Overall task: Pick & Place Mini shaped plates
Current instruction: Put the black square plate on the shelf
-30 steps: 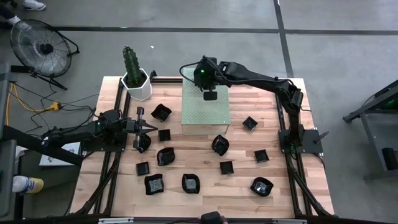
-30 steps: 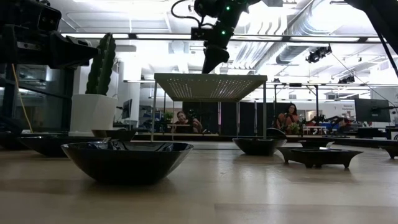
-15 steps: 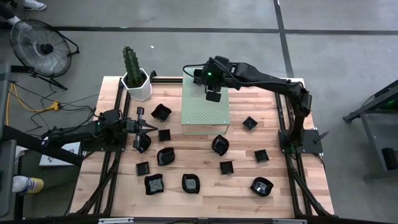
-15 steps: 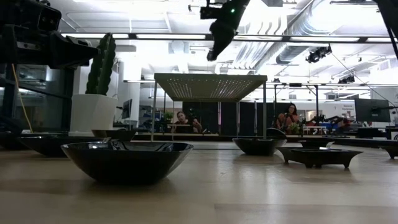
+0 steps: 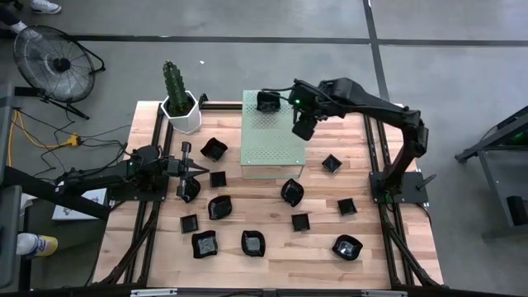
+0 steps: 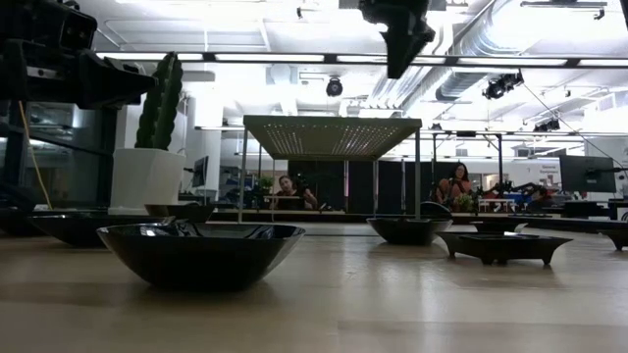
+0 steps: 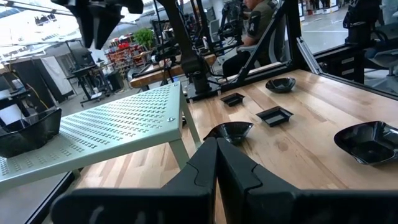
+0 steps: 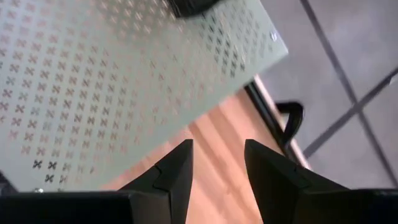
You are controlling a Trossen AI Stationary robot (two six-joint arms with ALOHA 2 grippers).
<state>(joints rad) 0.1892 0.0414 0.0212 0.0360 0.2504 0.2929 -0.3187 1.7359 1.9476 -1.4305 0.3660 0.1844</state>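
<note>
High view: the right gripper [image 5: 304, 129] is hanging with jaws apart and holding nothing over the far right edge of the pale green perforated block [image 5: 272, 153], one mini plate [image 5: 266, 101] sitting on the block just beside those jaws, the other plates [image 5: 218, 207] lying on the counter [image 5: 322, 239]. Left wrist view: the left gripper [image 7: 217, 163] is resting with jaws together, a round plate [image 7: 229, 130] just beyond their tips. Right wrist view: the right gripper's fingers [image 8: 176, 171] are standing parted above the block's edge.

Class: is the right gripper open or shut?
Open. The right gripper shows a clear gap between its fingers, with nothing held.
</note>
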